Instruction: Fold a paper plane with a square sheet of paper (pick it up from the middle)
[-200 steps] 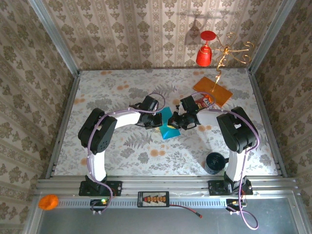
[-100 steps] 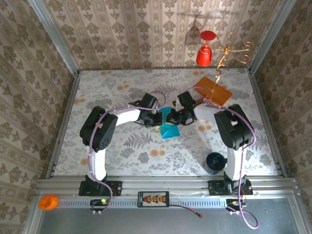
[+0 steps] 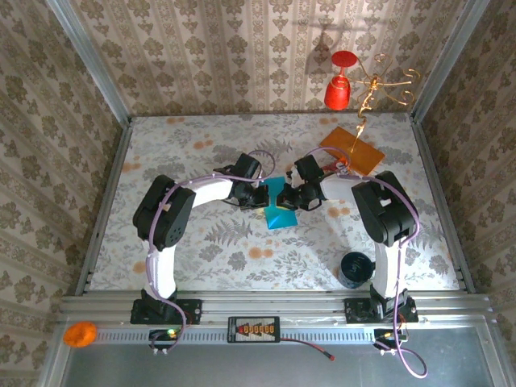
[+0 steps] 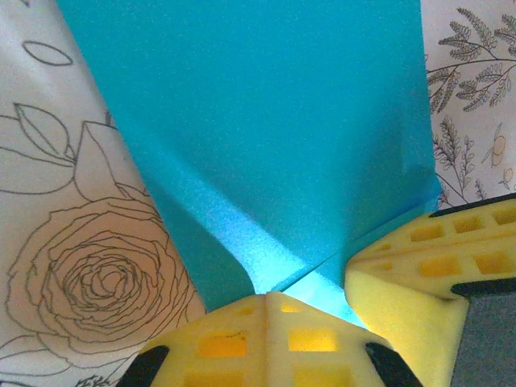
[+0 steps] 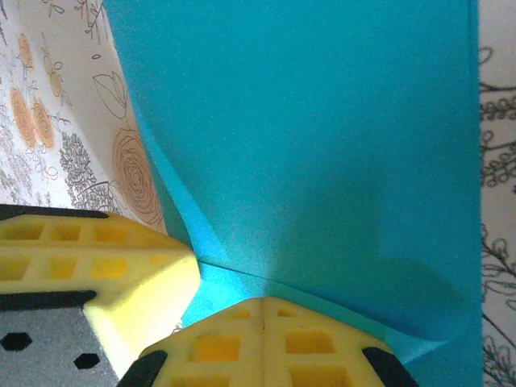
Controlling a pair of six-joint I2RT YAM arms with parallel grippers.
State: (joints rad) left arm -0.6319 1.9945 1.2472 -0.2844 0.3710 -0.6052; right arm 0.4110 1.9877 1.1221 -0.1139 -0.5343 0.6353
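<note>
Left gripper (image 4: 266,300) and right gripper (image 5: 264,310) are both clamped shut on the square sheet of paper (image 3: 279,213), held mid-frame in the top view. Since a second ago the right one's been pulled closer. Smooth matte teal, creased into a V.

The top camera sits high above and behind the arm bases, looking steeply down on the whole floral-patterned desk (image 3: 201,266) from far off. Each wrist camera peers along its own yellow foam-padded claw, the left claw (image 4: 266,305) and the right claw (image 5: 264,306), from very close. All three views share the thin teal-blue square sheet of paper (image 3: 280,216) at mid-desk.
</note>
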